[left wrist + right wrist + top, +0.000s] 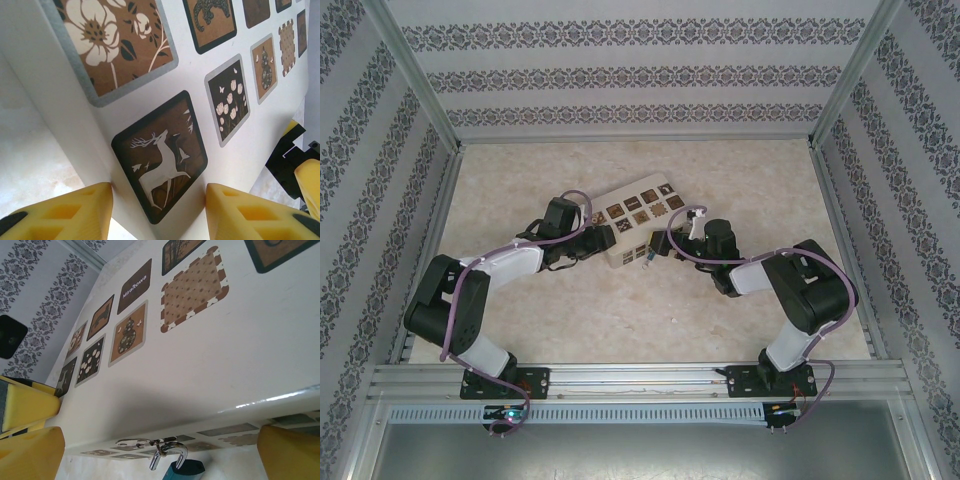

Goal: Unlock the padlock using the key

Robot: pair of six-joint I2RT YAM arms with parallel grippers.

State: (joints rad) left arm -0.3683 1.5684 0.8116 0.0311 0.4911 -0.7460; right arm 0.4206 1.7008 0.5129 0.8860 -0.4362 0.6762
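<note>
The cream box (630, 240) with brown picture tiles lies mid-table. My left gripper (603, 240) is at its near-left corner. In the left wrist view that corner sits between the yellow fingers (75, 210) of my left gripper (159, 210), which stand partly open around it. The blue-teal padlock (189, 471) hangs by its silver shackle (176, 452) from a metal loop on the box's front wall (225, 430). One shackle leg ends free outside the body. My right gripper (160, 452) stands open around it, fingers far apart. The padlock (648, 258) also shows beside my right gripper (660, 248). The key is hidden.
The marbled table (740, 180) is walled by patterned panels (620, 75) at the back and both sides. An aluminium rail (640, 378) runs along the near edge. A yellow finger of the left gripper (25, 405) shows at the box's far corner.
</note>
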